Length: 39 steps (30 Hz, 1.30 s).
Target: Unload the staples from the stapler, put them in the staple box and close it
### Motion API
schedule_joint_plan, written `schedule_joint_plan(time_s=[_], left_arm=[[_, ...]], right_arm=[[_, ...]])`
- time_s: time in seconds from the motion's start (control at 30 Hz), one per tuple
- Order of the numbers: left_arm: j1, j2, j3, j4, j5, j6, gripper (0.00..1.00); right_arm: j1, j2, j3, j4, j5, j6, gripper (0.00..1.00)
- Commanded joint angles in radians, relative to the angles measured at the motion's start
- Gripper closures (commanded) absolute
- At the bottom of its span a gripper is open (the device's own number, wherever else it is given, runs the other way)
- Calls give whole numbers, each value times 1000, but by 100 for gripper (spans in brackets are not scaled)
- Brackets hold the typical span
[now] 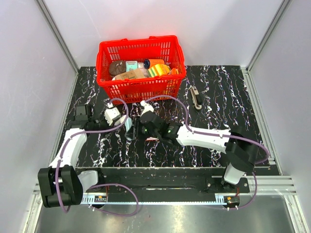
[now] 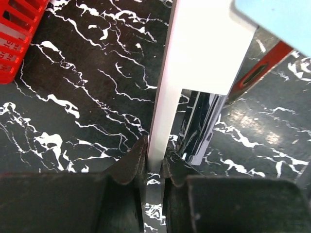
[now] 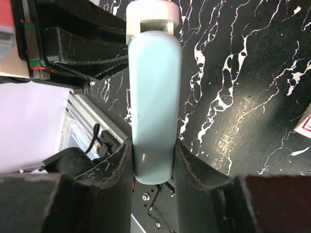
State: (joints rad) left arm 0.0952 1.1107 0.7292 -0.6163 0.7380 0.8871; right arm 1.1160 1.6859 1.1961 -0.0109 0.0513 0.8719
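- No text, brand, number or sign can be read in any view.
- Red basket [image 1: 141,90]: the packages [image 1: 130,74] inside carry printed labels, but the lettering is too small to read.
- Small box [image 3: 304,127], right edge of the right wrist view: white face with red print, blurred and unreadable.
- Stapler [image 3: 153,97], pale blue cover: no lettering can be made out.

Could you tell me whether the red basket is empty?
No, the red basket holds several items, among them an orange package and a yellow-green pack.
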Motion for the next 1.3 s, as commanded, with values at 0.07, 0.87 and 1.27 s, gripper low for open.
schedule_joint_plan(time_s=[0.07,0.87,1.27], left_arm=[[15,-27,-97,249,-192,174,100],[-60,-140,-367,826,-397,322,100],[-112,-225,-134,101,-30,33,55]], right_arm=[[8,6,-46,-15,-87,-129,100],[64,57,-33,-57,-1,-300,100],[53,38,125,-130,232,-254,100]])
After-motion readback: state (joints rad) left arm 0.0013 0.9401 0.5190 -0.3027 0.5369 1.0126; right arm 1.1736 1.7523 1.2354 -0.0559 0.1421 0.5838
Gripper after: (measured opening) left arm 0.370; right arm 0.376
